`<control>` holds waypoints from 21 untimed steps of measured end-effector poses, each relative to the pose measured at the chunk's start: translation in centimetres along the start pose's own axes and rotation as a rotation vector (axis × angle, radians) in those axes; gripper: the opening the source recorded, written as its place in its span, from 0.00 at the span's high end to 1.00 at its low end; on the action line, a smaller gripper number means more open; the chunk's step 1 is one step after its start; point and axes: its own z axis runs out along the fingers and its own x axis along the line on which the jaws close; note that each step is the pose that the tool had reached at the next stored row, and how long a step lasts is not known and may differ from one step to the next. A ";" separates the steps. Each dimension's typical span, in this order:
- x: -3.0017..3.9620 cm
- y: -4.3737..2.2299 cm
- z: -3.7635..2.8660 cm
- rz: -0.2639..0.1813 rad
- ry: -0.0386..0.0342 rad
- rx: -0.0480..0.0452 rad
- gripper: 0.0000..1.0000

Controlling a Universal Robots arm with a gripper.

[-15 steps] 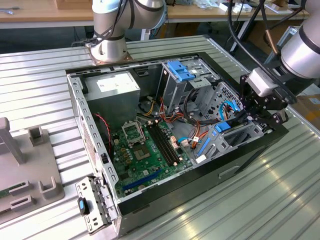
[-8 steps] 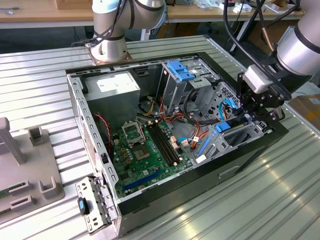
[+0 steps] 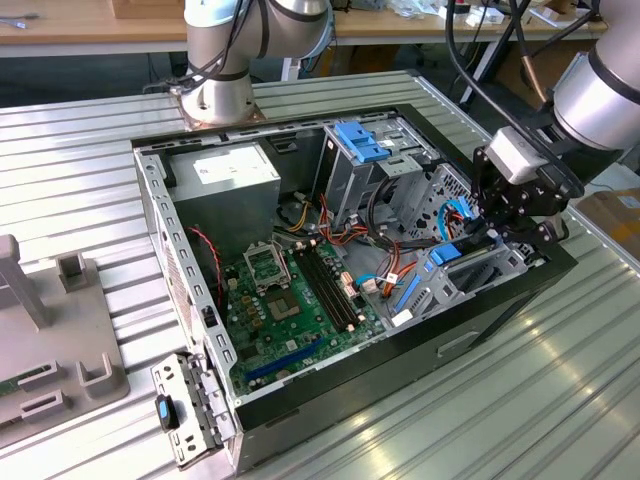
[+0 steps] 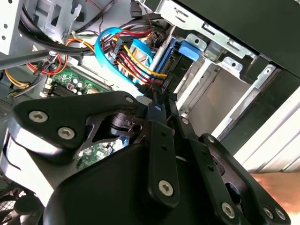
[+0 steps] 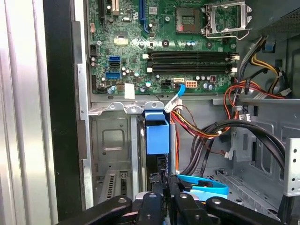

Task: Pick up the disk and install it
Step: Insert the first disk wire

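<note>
Bright even overhead light, glare on ribbed metal table, claw close-up soft, bg sharp.

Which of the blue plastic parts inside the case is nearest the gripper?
The blue carrier in the bay directly under the gripper, unlike the blue bracket atop the upright cage further back.

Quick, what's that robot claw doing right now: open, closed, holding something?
Gripper: nearly closed, most likely holding something; it sits right at the disk inside the computer case.
</note>
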 end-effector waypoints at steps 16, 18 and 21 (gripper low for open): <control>-0.71 -0.98 0.17 -0.006 0.0073 -0.0240 0.84; -0.71 -0.98 0.18 -0.019 0.0067 -0.0240 0.84; -0.54 -0.96 0.19 -0.021 0.0009 -0.0118 0.84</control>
